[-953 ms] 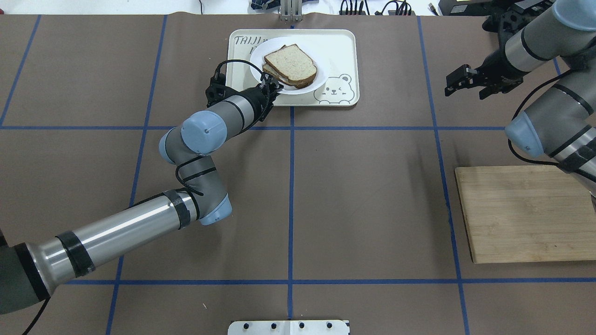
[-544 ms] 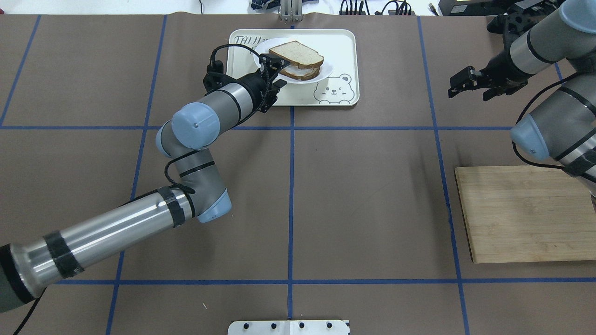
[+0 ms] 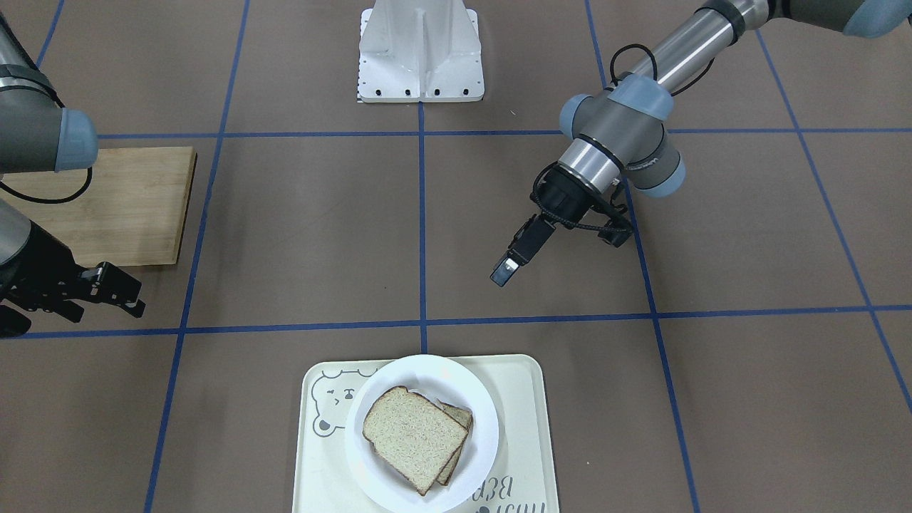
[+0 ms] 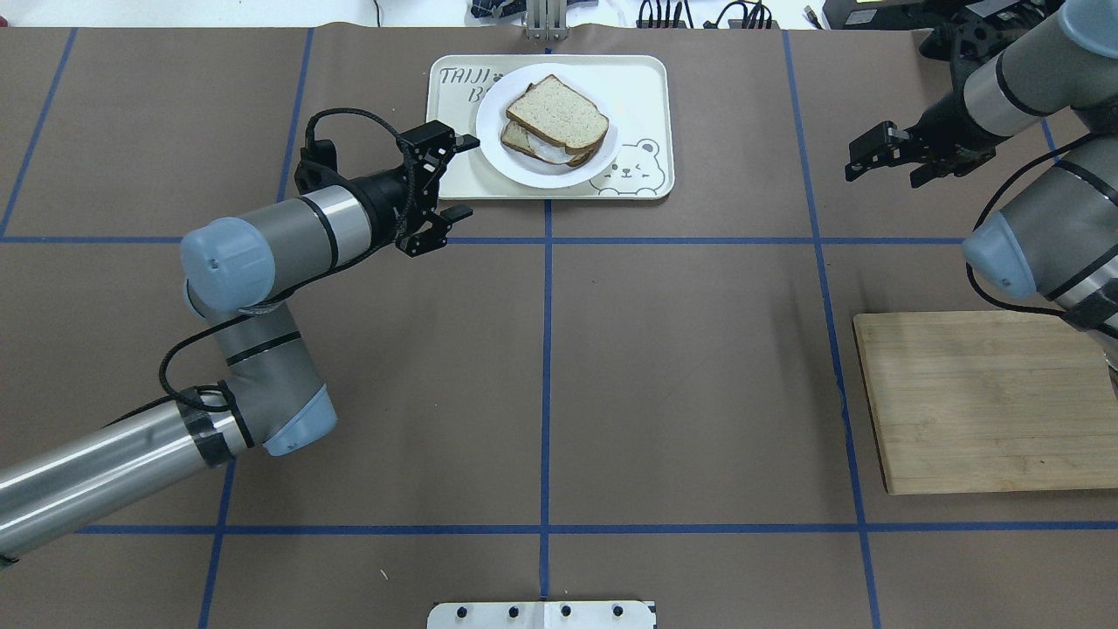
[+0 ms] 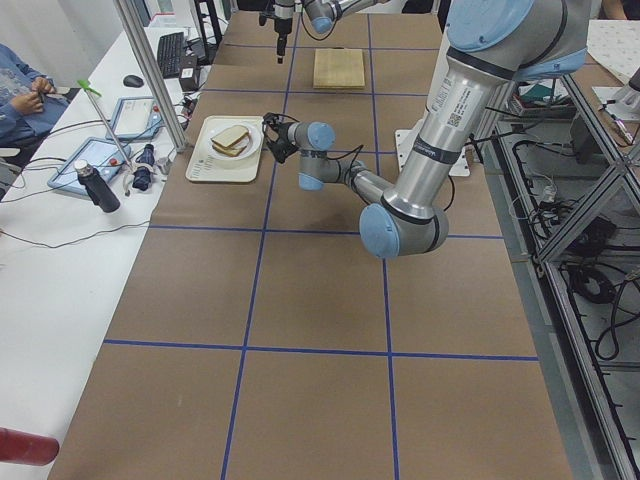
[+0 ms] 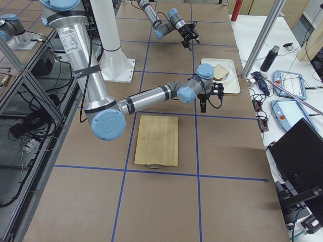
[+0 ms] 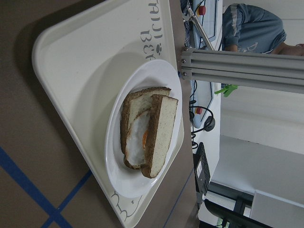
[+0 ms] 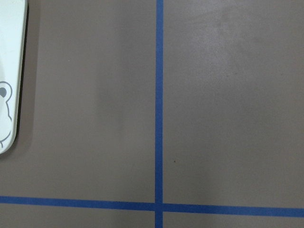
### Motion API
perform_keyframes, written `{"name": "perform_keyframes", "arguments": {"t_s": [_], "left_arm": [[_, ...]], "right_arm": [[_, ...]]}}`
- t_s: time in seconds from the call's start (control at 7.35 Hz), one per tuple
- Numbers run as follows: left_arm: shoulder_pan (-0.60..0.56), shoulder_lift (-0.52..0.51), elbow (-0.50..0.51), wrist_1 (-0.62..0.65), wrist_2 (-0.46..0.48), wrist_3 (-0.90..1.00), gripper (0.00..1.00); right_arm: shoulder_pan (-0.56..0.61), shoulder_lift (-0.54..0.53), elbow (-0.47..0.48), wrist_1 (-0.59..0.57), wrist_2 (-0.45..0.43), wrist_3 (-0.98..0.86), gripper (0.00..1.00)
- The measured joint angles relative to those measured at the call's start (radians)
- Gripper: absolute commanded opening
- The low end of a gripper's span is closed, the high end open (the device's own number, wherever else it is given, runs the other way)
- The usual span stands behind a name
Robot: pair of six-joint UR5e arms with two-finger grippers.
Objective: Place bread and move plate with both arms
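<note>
The bread (image 4: 556, 114) lies on top of a slice with a fried egg, both on the white plate (image 4: 533, 175). The plate sits on the cream bear tray (image 4: 642, 96). My left gripper (image 4: 472, 175) is open and empty, just left of the tray and clear of the plate. In the front view it (image 3: 504, 272) hangs above the table, well back from the plate (image 3: 427, 370) and the bread (image 3: 413, 436). The left wrist view shows the bread (image 7: 161, 133) over the egg slice (image 7: 135, 142). My right gripper (image 4: 882, 175) is open and empty, far right of the tray.
A wooden cutting board (image 4: 978, 402) lies at the right, near the right arm's base. A white mount plate (image 3: 420, 50) is at the robot's side of the table. The right wrist view shows bare brown mat, blue tape lines and a tray corner (image 8: 9, 71).
My left gripper has left the plate's edge, opened wide and drawn back to the left. The plate and slices have settled flat on the tray. The right gripper has stayed about where it was.
</note>
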Motion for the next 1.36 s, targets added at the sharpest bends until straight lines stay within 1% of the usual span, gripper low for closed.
{"name": "perform_keyframes", "arguments": {"t_s": [0.14, 0.27, 0.41, 0.54, 0.68, 0.82, 0.95, 1.09, 1.22, 1.36], "left_arm": [[-0.013, 0.08, -0.073, 0.0, -0.024, 0.021, 0.99], [-0.036, 0.164, -0.129, 0.0, -0.063, 0.084, 0.99], [-0.076, 0.244, -0.16, 0.002, -0.116, 0.192, 0.99], [-0.14, 0.313, -0.172, 0.004, -0.187, 0.317, 0.99], [-0.241, 0.367, -0.17, 0.013, -0.294, 0.45, 0.99], [-0.386, 0.399, -0.158, 0.053, -0.451, 0.614, 0.99], [-0.54, 0.412, -0.148, 0.144, -0.608, 0.817, 0.99], [-0.651, 0.417, -0.144, 0.248, -0.704, 1.041, 0.99], [-0.737, 0.427, -0.144, 0.352, -0.751, 1.297, 0.99], [-0.803, 0.439, -0.147, 0.45, -0.765, 1.527, 0.99]], "right_arm": [[0.012, -0.014, 0.011, 0.0, -0.001, -0.002, 1.0], [0.036, -0.036, 0.027, -0.001, -0.002, -0.019, 1.0], [0.073, -0.063, 0.04, -0.004, -0.004, -0.068, 1.0], [0.117, -0.09, 0.046, -0.008, -0.006, -0.144, 1.0], [0.157, -0.114, 0.038, -0.012, -0.015, -0.235, 1.0], [0.195, -0.134, 0.015, -0.014, -0.037, -0.341, 1.0], [0.228, -0.142, -0.009, -0.015, -0.051, -0.418, 1.0], [0.256, -0.144, -0.02, -0.016, -0.052, -0.451, 1.0], [0.289, -0.143, -0.022, -0.029, -0.04, -0.473, 1.0], [0.321, -0.139, -0.014, -0.064, -0.018, -0.499, 1.0]]}}
